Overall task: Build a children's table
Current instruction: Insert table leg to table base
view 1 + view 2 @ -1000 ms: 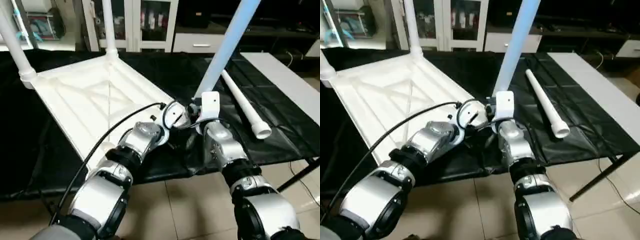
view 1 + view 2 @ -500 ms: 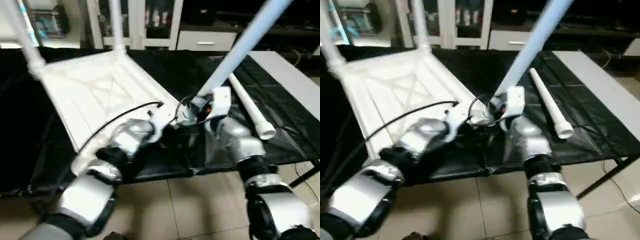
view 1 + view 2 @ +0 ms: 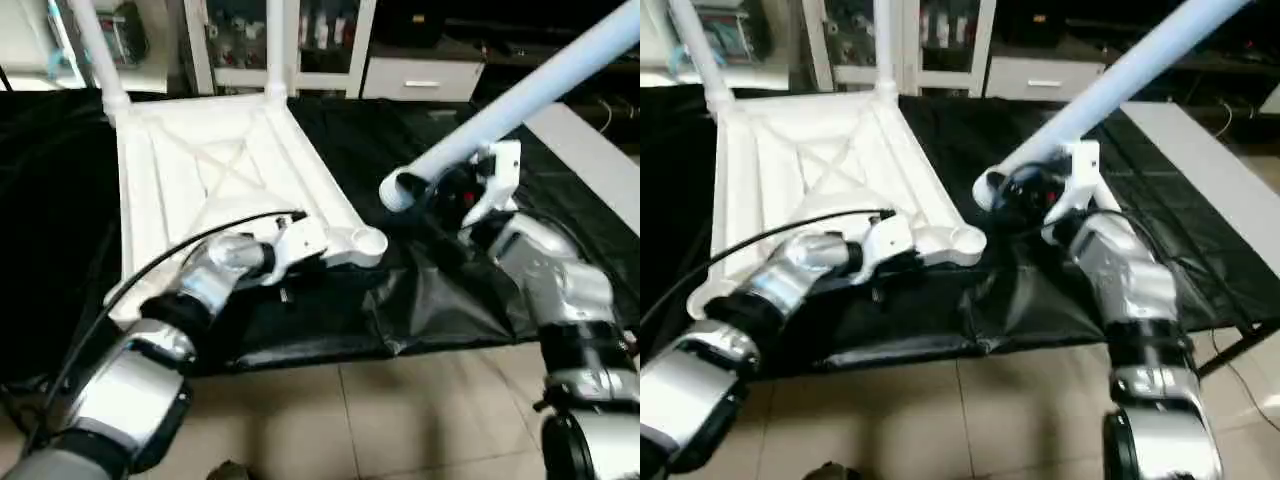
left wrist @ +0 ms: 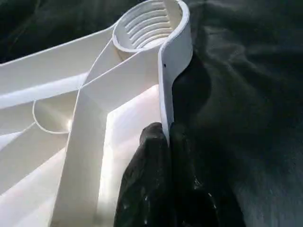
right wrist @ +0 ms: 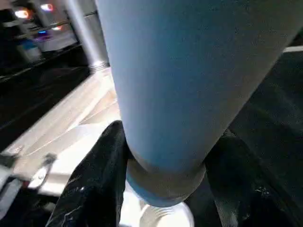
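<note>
The white tabletop (image 3: 200,170) of the children's table lies upside down on the black cloth, ribbed underside up. Two legs (image 3: 95,50) stand upright in its far corners. My left gripper (image 4: 169,135) is shut on the tabletop's near rim, a little short of the empty near right corner socket (image 3: 368,243). My right gripper (image 3: 450,185) is shut on a third leg (image 3: 520,95) close to its lower end. That leg slants up to the right, and its end (image 3: 395,190) hangs just above and to the right of the socket (image 4: 149,23).
A black cloth (image 3: 450,300) covers the low work table, whose front edge drops to the tiled floor (image 3: 400,420). A white cabinet with glass doors (image 3: 300,40) stands behind. A white board (image 3: 590,150) lies at the far right. A black cable (image 3: 170,265) runs along my left arm.
The view has shifted. The held leg leans further to the right, and its lower end has come up and away from the corner. My left gripper still holds the same part of the rim and has turned the tabletop with it.
</note>
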Tool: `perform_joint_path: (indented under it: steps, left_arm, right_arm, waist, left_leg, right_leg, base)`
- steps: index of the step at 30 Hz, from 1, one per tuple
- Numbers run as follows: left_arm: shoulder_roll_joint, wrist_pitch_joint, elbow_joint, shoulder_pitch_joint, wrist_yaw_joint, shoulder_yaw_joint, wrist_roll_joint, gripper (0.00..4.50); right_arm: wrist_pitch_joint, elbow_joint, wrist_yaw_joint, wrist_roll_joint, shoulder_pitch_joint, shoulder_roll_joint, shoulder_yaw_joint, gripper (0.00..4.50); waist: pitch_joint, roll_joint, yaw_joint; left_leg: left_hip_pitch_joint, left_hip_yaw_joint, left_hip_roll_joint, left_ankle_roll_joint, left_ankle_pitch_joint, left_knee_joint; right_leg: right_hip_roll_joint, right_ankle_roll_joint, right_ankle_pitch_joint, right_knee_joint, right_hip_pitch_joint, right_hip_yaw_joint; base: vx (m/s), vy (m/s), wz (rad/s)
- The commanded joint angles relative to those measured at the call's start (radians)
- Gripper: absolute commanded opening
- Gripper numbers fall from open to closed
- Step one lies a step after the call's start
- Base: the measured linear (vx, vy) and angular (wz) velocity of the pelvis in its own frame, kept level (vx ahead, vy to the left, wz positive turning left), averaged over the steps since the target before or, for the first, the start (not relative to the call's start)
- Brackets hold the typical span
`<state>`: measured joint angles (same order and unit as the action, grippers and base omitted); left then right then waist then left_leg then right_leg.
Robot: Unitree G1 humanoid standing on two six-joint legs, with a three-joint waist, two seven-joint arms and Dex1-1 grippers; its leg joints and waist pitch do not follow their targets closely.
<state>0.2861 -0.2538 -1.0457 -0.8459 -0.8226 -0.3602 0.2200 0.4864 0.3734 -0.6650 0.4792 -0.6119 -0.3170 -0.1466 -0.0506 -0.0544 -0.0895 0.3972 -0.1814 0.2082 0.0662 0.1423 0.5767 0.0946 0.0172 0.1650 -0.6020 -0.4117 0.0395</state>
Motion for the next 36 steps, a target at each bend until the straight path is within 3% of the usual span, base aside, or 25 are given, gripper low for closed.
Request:
perform_joint_path:
  steps: [1,3,7,9,10,15,18,23,26,27,28,29,31,32,34,35,36]
  left_arm:
    - [0.017,-0.024,-0.029,0.017,-0.003,-0.014,0.025,0.46]
    - [0.034,-0.025,-0.039,0.009,-0.024,0.012,0.001,0.58]
    - [0.054,-0.025,-0.038,0.002,-0.072,0.045,-0.035,0.96]
    - [0.055,-0.023,-0.031,0.002,-0.084,0.06,-0.052,1.07]
    - [0.057,-0.008,-0.008,0.004,-0.128,0.096,-0.1,1.07]
    - [0.065,0.045,0.057,0.013,-0.216,0.156,-0.189,1.51]
    - [0.067,0.161,0.142,0.001,-0.309,0.227,-0.31,1.76]
    - [0.046,0.376,0.289,-0.039,-0.371,0.307,-0.466,2.14]
    - [0.026,0.449,0.353,-0.052,-0.371,0.309,-0.499,2.2]
    - [-0.007,0.578,0.404,-0.071,-0.343,0.339,-0.569,2.22]
    - [-0.007,0.578,0.404,-0.071,-0.343,0.339,-0.569,2.22]
    - [-0.032,0.672,0.439,-0.087,-0.319,0.363,-0.623,2.22]
    - [-0.043,0.706,0.46,-0.092,-0.314,0.37,-0.648,2.22]
    - [-0.057,0.765,0.491,-0.098,-0.309,0.382,-0.688,2.22]
    - [-0.085,0.874,0.546,-0.114,-0.312,0.396,-0.768,2.22]
    - [-0.091,0.892,0.555,-0.118,-0.315,0.398,-0.783,2.5]
    - [-0.094,0.906,0.564,-0.121,-0.314,0.397,-0.788,2.5]
  right_arm:
    - [0.042,-0.062,-0.04,0.021,0.02,-0.033,0.012,1.98]
    - [0.076,-0.085,-0.067,0.019,0.04,-0.055,0.028,1.98]
    - [0.103,-0.071,-0.074,-0.002,0.04,-0.083,0.043,1.97]
    - [0.108,-0.065,-0.074,-0.006,0.038,-0.09,0.045,1.97]
    - [0.123,-0.056,-0.076,-0.006,0.031,-0.101,0.042,1.97]
    - [0.195,-0.058,-0.146,0.018,0.02,-0.14,0.055,1.97]
    - [0.266,-0.091,-0.305,0.06,0.027,-0.209,0.104,1.97]
    - [0.272,-0.076,-0.484,0.062,0.025,-0.286,0.156,1.97]
    - [0.28,-0.066,-0.56,0.069,0.019,-0.308,0.172,1.97]
    - [0.279,-0.059,-0.612,0.071,0.013,-0.326,0.194,1.97]
    - [0.279,-0.059,-0.612,0.071,0.013,-0.326,0.194,1.97]
    - [0.281,-0.054,-0.648,0.072,0.007,-0.339,0.209,1.97]
    - [0.283,-0.052,-0.673,0.074,0.003,-0.345,0.219,1.97]
    - [0.277,-0.046,-0.705,0.069,-0.003,-0.353,0.236,1.97]
    - [0.257,-0.019,-0.753,0.039,-0.021,-0.364,0.276,1.97]
    - [0.253,-0.013,-0.761,0.032,-0.025,-0.364,0.283,1.97]
    - [0.252,-0.012,-0.766,0.03,-0.027,-0.363,0.285,1.97]
  waist:
    - [0.069,-0.009,0.001]
    - [0.068,-0.008,-0.001]
    - [0.068,-0.018,0.002]
    - [0.069,-0.015,0.0]
    - [0.069,-0.02,0.001]
    - [0.071,-0.018,-0.002]
    - [0.071,-0.021,-0.008]
    - [0.067,-0.027,-0.025]
    - [0.061,-0.033,-0.03]
    - [0.059,-0.031,-0.03]
    - [0.058,-0.029,-0.032]
    - [0.057,-0.034,-0.03]
    - [0.057,-0.037,-0.03]
    - [0.059,-0.03,-0.026]
    - [0.059,-0.036,-0.025]
    - [0.06,-0.038,-0.024]
    - [0.06,-0.038,-0.023]
  left_leg:
    - [-0.034,-0.002,0.019,0.008,0.316,-0.071]
    - [-0.033,0.0,0.02,0.012,0.315,-0.072]
    - [-0.03,-0.002,0.018,0.023,0.315,-0.07]
    - [-0.032,-0.002,0.019,0.025,0.305,-0.069]
    - [-0.033,-0.004,0.018,0.023,0.295,-0.067]
    - [-0.032,-0.007,0.02,0.014,0.247,-0.064]
    - [-0.032,-0.012,0.019,-0.013,0.209,-0.058]
    - [-0.032,-0.02,0.025,-0.016,0.207,-0.052]
    - [-0.034,-0.022,0.028,0.003,0.265,-0.052]
    - [-0.034,-0.022,0.029,0.017,0.287,-0.052]
    - [-0.036,-0.02,0.028,0.025,0.301,-0.051]
    - [-0.034,-0.019,0.027,0.029,0.312,-0.051]
    - [-0.031,-0.016,0.025,0.031,0.311,-0.05]
    - [-0.029,-0.015,0.024,0.034,0.315,-0.051]
    - [-0.029,-0.014,0.023,0.03,0.3,-0.049]
    - [-0.028,-0.015,0.022,0.026,0.291,-0.047]
    - [-0.027,-0.015,0.022,0.023,0.287,-0.048]
  right_leg:
    - [0.04,-0.171,0.265,0.073,0.035,-0.02]
    - [0.041,-0.162,0.268,0.072,0.035,-0.021]
    - [0.044,-0.157,0.305,0.074,0.033,-0.02]
    - [0.045,-0.159,0.293,0.072,0.031,-0.021]
    - [0.043,-0.17,0.271,0.07,0.029,-0.021]
    - [0.04,-0.216,0.151,0.054,0.034,-0.02]
    - [0.039,-0.254,0.065,0.045,0.04,-0.019]
    - [0.04,-0.272,0.098,0.041,0.042,-0.018]
    - [0.042,-0.246,0.207,0.053,0.033,-0.019]
    - [0.045,-0.238,0.246,0.053,0.033,-0.019]
    - [0.045,-0.231,0.278,0.057,0.03,-0.019]
    - [0.045,-0.218,0.308,0.061,0.03,-0.019]
    - [0.045,-0.205,0.328,0.063,0.032,-0.018]
    - [0.043,-0.198,0.333,0.063,0.034,-0.018]
    - [0.042,-0.202,0.322,0.064,0.033,-0.017]
    - [0.041,-0.209,0.314,0.062,0.033,-0.016]
    - [0.041,-0.207,0.312,0.065,0.033,-0.017]
  base:
    - [0.0,0.0,0.0]
    - [0.0,0.0,0.0]
    - [0.0,0.0,0.0]
    - [0.0,0.0,0.0]
    - [0.0,0.0,0.0]
    - [0.0,0.0,0.0]
    - [0.0,0.0,0.0]
    - [0.0,0.0,0.0]
    - [0.0,0.0,0.0]
    - [0.0,0.0,0.0]
    - [0.0,0.0,0.0]
    - [0.0,0.0,0.0]
    - [0.0,0.0,0.0]
    - [0.0,0.0,0.0]
    - [0.0,0.0,0.0]
    - [0.0,0.0,0.0]
    - [0.0,0.0,0.0]
